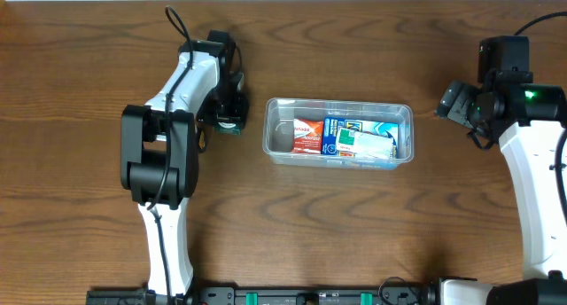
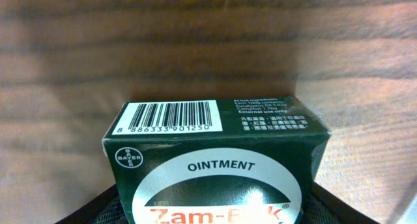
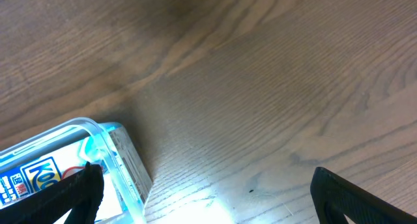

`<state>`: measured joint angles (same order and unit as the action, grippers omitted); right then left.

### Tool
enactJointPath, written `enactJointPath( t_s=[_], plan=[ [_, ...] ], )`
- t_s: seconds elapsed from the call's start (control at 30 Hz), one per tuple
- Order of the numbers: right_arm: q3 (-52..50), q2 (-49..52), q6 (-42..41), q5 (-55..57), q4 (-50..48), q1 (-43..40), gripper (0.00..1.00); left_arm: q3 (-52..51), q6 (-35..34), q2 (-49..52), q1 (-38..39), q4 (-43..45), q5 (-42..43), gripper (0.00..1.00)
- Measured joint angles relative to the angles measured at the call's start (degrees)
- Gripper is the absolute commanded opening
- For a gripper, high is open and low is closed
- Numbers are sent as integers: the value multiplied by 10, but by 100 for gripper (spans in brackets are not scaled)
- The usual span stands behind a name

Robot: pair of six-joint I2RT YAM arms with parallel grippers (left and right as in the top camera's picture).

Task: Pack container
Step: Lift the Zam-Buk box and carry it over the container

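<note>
The clear plastic container (image 1: 276,128) sits at the table's middle, holding a red packet (image 1: 306,136), a blue printed packet (image 1: 335,133) and a white-green packet (image 1: 365,144). My left gripper (image 1: 229,117) is left of the container, shut on a dark green Zam-Buk ointment box (image 2: 215,165), seen close up in the left wrist view. My right gripper (image 1: 454,101) is open and empty, right of the container. The right wrist view shows the container's corner (image 3: 107,152) at the lower left, between wide-apart fingers (image 3: 208,198).
The wooden table (image 1: 354,225) surrounds the container. Both arm bases stand at the front edge, left (image 1: 164,252) and right (image 1: 540,243).
</note>
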<state>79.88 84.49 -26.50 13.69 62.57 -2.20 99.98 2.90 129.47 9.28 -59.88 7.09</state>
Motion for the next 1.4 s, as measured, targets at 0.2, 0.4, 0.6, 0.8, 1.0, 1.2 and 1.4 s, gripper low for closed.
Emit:
enactJointPath(
  t_s=[0.2,0.4,0.6,0.8,1.0,1.2,1.4],
  plan=[
    [0,0,0,0,0,0,99,16,-27,-18,0,-26,4,68],
    [0,0,0,0,0,0,99,21,-34,-101,0,-36,53,68],
    [0,0,0,0,0,0,99,28,-42,-198,5,-36,147,68],
    [0,0,0,0,0,0,99,30,-44,-242,50,-40,219,64],
    [0,0,0,0,0,0,99,30,-46,-236,137,-37,226,65],
    [0,0,0,0,0,0,99,30,-60,-216,233,-35,172,65],
    [0,0,0,0,0,0,99,30,-117,-180,294,-30,74,65]
  ],
)
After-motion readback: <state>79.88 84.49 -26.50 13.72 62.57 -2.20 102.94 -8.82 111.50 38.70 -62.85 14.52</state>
